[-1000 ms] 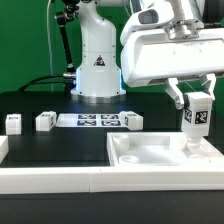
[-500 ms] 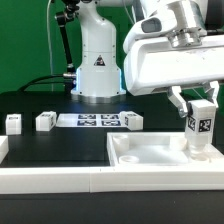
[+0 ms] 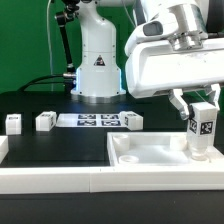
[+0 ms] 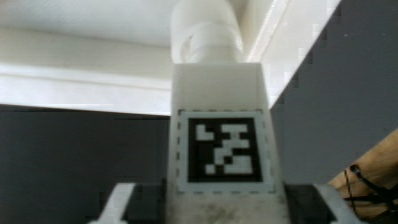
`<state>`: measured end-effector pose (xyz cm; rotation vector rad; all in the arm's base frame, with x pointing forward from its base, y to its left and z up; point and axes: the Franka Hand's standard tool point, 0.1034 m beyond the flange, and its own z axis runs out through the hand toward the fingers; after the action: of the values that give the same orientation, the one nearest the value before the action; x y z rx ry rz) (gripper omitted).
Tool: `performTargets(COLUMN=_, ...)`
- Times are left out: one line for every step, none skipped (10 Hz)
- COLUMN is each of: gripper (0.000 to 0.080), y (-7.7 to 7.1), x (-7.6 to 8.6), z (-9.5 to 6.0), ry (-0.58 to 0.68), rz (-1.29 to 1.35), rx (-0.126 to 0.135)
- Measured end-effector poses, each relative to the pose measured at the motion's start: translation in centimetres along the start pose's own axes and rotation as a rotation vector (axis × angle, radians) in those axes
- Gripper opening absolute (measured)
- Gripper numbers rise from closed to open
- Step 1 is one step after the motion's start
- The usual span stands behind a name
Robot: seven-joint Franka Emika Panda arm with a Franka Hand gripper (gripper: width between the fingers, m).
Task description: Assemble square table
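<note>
The fingers are closed narrowly on one leg, gripping it by its upper, tagged block; the leg is upright with its black-and-white tag facing the exterior camera. Its lower white end reaches down into the table top, at the near corner toward the exterior view's right, just inside the raised rim. Whether that end is seated in the top or only resting on it cannot be told. The wrist view shows the same leg lengthwise, tag toward the lens, with its rounded end against the white of the table top beyond. The table top lies flat on the black surface, open side up. Three loose legs lie in a row on the surface, well apart from the top: two toward the exterior view's left and one near the middle. The marker board lies between them, in front of the robot base.
</note>
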<state>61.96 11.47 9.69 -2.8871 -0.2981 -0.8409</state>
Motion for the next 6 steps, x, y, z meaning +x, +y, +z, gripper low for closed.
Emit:
performTargets(gripper=0.0290, y=0.00, x=0.02, z=0.02, ry=0.004, rz=0.000, rx=-0.001)
performTargets(gripper=0.0290, y=0.07, x=0.07, z=0.06, ry=0.012, rz=0.000, rx=-0.005)
performTargets(gripper=0.0290, y=0.07, x=0.08, z=0.11, ry=0.017, rz=0.000, rx=-0.007)
performTargets(gripper=0.0290, y=0.10, x=-0.06, z=0.20, ry=0.015, rz=0.001, rx=-0.007)
performTargets(gripper=0.0290, y=0.20, x=-0.23, z=0.32, ry=0.012, rz=0.003, rx=-0.007)
performTargets(gripper=0.0290, y=0.19, x=-0.37, z=0.43, ry=0.013, rz=0.004, rx=-0.008)
